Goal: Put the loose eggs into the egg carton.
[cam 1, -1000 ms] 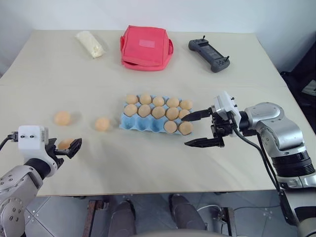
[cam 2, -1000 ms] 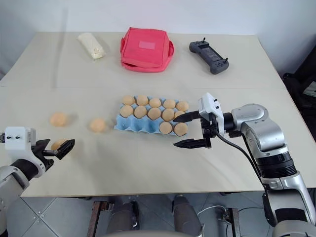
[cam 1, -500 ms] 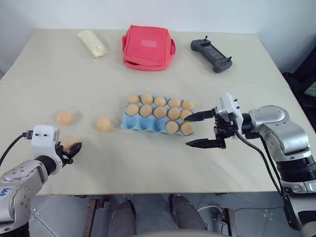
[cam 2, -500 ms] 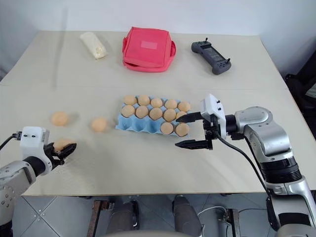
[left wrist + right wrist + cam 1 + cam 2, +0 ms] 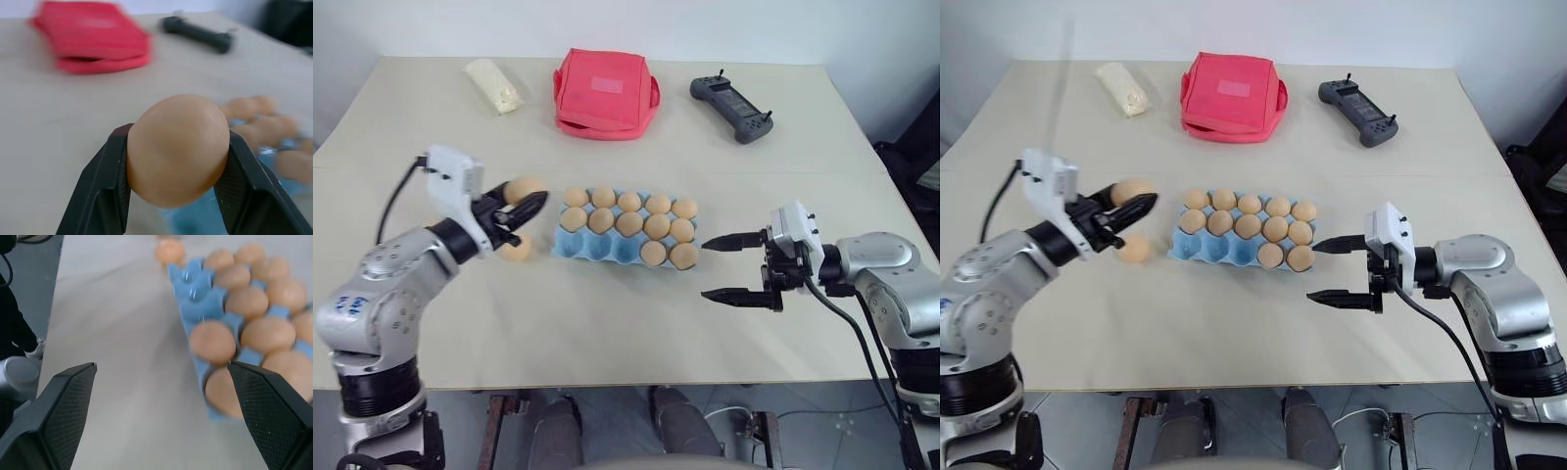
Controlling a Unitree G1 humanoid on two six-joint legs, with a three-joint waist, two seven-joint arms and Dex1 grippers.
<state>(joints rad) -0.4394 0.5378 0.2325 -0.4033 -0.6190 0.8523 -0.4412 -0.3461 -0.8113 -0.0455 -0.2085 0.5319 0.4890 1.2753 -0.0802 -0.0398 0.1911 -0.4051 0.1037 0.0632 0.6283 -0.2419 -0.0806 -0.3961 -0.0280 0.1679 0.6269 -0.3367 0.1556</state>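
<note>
The left gripper (image 5: 527, 201) is clamped on one smooth tan-orange egg (image 5: 523, 189), the two black fingers (image 5: 105, 181) pressing its sides — it hangs in the air just beside the left end of the light blue moulded egg carton (image 5: 597, 245), above the beige table (image 5: 607, 323). From the wrist view the held egg sits squarely between the pads, with the carton blurred beyond it.

Another loose tan-orange egg (image 5: 516, 249) lies on the table just left of the carton, partly behind the left arm. The carton itself lies near the middle of the table and holds twelve eggs: the back row and the middle row look full, while the front row has eggs in the two cups at its right end (image 5: 682, 256) and bare blue cups to the left of them.

The right gripper (image 5: 734, 266) hovers off the carton's right end, pointing toward it, its black fingers spread wide apart and holding nothing.

Along the far edge lie a pale cream lumpy packet (image 5: 492, 85), a red fabric pouch (image 5: 604, 93) and a dark grey handheld controller (image 5: 730, 108) — all well apart from the carton.
</note>
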